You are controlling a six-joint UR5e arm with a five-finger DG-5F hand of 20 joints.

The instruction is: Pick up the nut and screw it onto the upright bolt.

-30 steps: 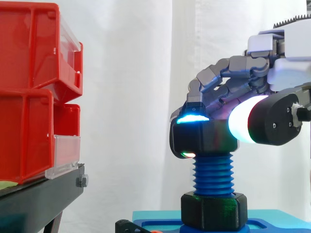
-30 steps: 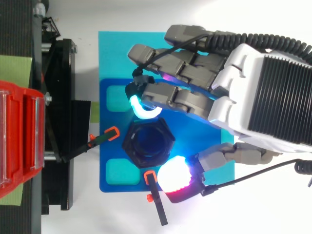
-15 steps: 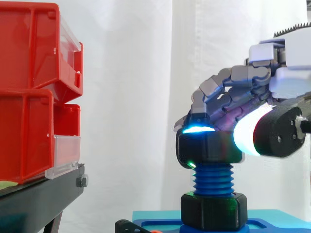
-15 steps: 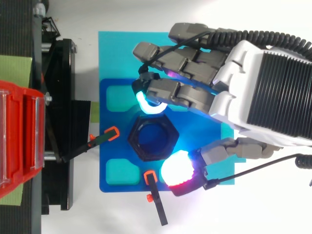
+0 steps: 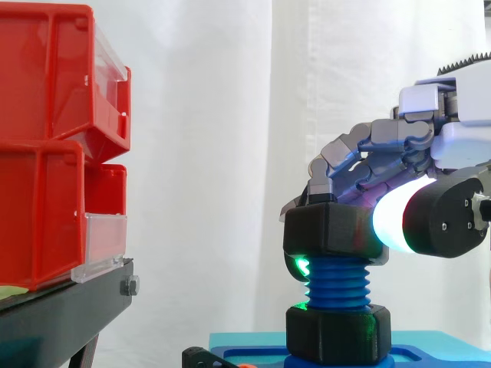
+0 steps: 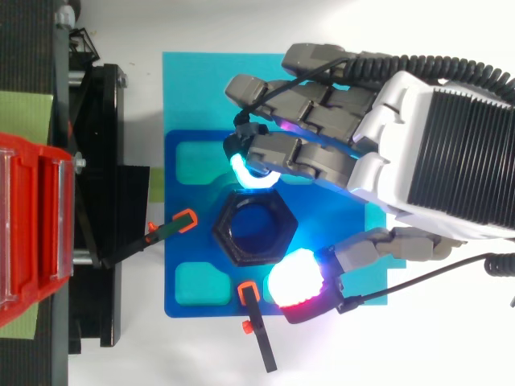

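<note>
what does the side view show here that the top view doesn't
Side view: the bolt, its blue threads bare below the nut, and a second black nut at its foot.
Top view: the nut's hexagonal outline with the blue bolt end inside it, and two orange-tipped clamps by the blue base.
Both: the hand pinching the nut, and the red bins.

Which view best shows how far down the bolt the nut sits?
The side view: the nut sits on the upper threads of the bolt, with blue threads bare beneath it. The top view looks down on the nut, giving its hexagonal outline, not its height.
</note>
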